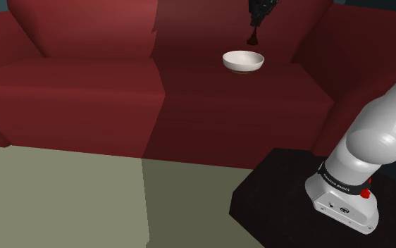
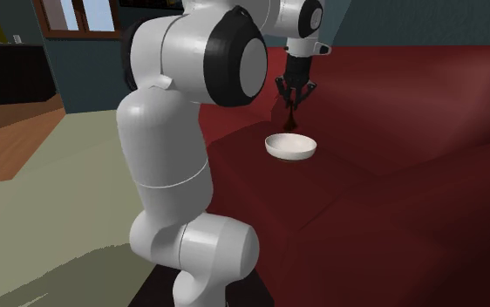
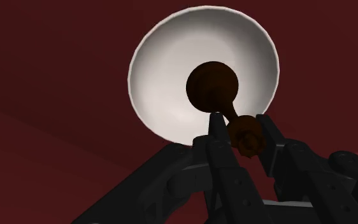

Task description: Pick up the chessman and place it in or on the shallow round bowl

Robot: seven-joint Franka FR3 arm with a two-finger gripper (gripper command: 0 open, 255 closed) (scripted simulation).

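Dark-brown and hanging just above the white bowl (image 3: 165, 63) on the far part of the red sofa (image 1: 84, 91), the chessman (image 3: 213, 87) looks light, rigid and smooth, so the claw (image 3: 240, 122) pinching its narrow top seems apt.

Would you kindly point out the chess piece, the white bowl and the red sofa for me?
chess piece (image 3: 213, 88), wrist view, on its wide round end.
white bowl (image 1: 244, 66), shoulder view, on its outer wall.
red sofa (image 1: 77, 98), shoulder view, on a seat cushion.
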